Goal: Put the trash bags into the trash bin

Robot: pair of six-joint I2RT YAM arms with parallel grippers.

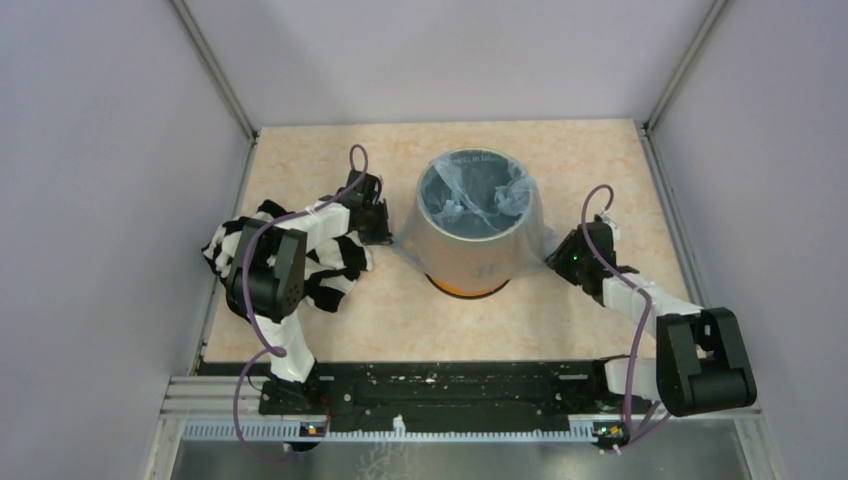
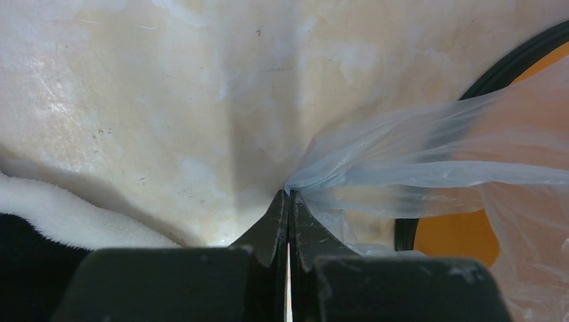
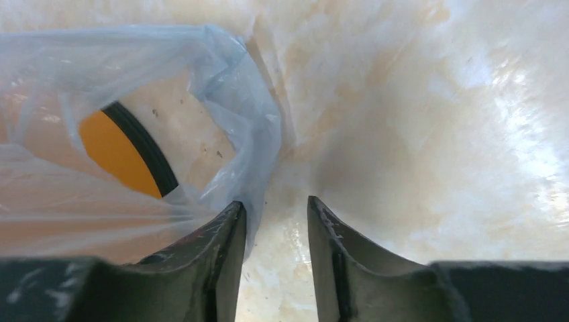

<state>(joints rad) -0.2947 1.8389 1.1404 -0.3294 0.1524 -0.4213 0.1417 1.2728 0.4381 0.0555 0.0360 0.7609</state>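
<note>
While draped over the trash bin, the trash bag sits midway between the desk's side edges.
Left jaws pinch its hem; right jaws stand apart.

The pale-blue bag veils most of the orange bin. Left of the left claw, the striped cloth runs off-frame.

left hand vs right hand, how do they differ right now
The left hand is shut, pinching an edge of the trash bag; the right hand is open, the film only against one finger. The left hand works beside the striped cloth; the right hand has no cloth near it. Both sit low on either side of the trash bin.
</note>
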